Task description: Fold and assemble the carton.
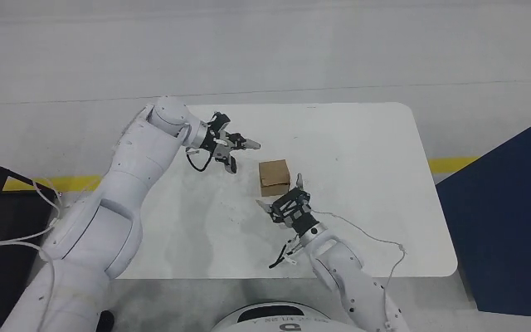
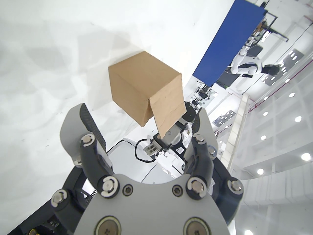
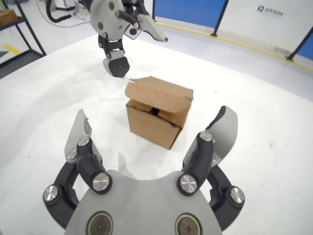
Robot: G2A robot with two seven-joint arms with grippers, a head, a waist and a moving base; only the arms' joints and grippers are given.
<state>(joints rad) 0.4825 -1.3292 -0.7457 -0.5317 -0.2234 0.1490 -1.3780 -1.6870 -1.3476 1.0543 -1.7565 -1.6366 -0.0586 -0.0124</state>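
A small brown carton (image 1: 274, 177) stands on the white table (image 1: 365, 149) near its middle. Its lid flap (image 3: 160, 94) is folded over the top but gapes on one side, and inner flaps show in the gap. My left gripper (image 1: 245, 154) hovers open just left of the carton (image 2: 137, 86), empty and apart from it. My right gripper (image 1: 280, 195) is open close to the carton's near side, its fingertips (image 3: 226, 116) spread wider than the carton (image 3: 156, 121). The left gripper (image 3: 138, 50) hangs above and behind the carton in the right wrist view.
A thin cable (image 1: 390, 249) trails over the table's near right part. A blue panel (image 1: 489, 224) stands off the right edge. A dark cart (image 1: 17, 199) sits off the left edge. Bare table surface surrounds the carton.
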